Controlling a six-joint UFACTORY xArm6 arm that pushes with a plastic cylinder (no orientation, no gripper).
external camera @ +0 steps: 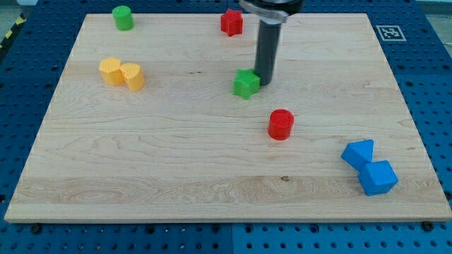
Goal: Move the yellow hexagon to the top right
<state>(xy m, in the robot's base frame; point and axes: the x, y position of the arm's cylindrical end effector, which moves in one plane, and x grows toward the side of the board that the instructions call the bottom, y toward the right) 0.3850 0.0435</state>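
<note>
Down near the middle of the wooden board (212, 162), my tip (264, 82) stands just at the view's right of the green star block (246, 83), touching or all but touching its upper right edge; the rod has no jaws to open or shut and holds nothing. Well away, toward the view's upper left, sits the yellow hexagon (111, 71), a flat-topped, six-sided block of warm orange-yellow, resting upright on the wood. Its right side touches a yellow heart-shaped block of the same colour, so the two stand as a pair. No lettering can be read anywhere; the only marking is a small black-and-white square tag (389, 32) at the board's top right corner. A green cylinder (123, 17) stands near the view's top left, above the yellow pair and apart from them. A red star block (231, 22) sits at the view's top, just left of the rod's shaft. A red cylinder (280, 124) lies below and to the right of my tip, apart from it. Two blue blocks, one (358, 153) touching the other (377, 177), rest near the view's lower right, their shapes angular but hard to name. The board lies on a blue perforated table (431, 92).
</note>
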